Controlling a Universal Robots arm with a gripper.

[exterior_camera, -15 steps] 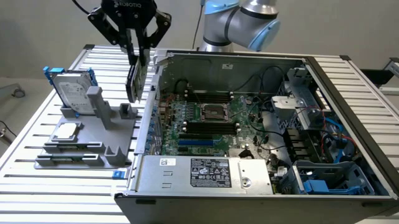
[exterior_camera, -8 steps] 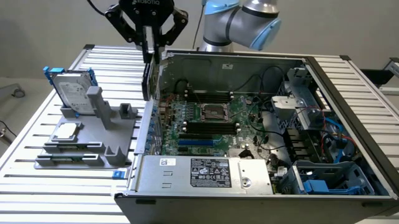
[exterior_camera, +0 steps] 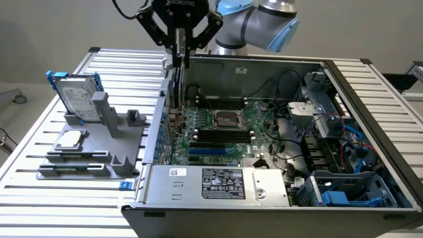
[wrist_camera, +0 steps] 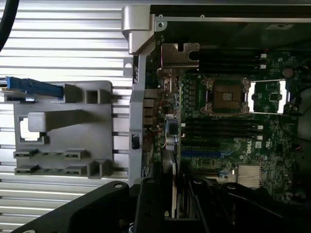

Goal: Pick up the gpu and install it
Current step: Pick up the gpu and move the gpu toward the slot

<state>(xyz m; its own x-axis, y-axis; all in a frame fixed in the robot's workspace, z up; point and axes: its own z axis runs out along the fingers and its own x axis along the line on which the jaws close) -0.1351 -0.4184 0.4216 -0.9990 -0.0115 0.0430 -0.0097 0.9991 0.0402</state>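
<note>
Nearest me on the slatted table (exterior_camera: 59, 208) lies the open computer case (exterior_camera: 264, 214), on its side so the motherboard (exterior_camera: 225, 124) faces up and can be reached from above. Its power supply (exterior_camera: 218, 183) fills the near end. To the left of the case sits a grey holder (exterior_camera: 92, 153) that keeps the parts apart and easy to grab. It has a small square chip (exterior_camera: 71, 140) lying flat and, farther back, a hard drive (exterior_camera: 75, 96) standing on edge in a blue frame.

Farther in, at the case's far left corner, the claw (exterior_camera: 180, 47) hangs from above, clamped on the top edge of the graphics card (exterior_camera: 177, 84). The card is held upright and edge-on, just beside the left wall of the case. I take it that this keeps its lower edge square to the slots on the left side of the board. That lower edge is still well above the board, so it is not yet seated.
</note>
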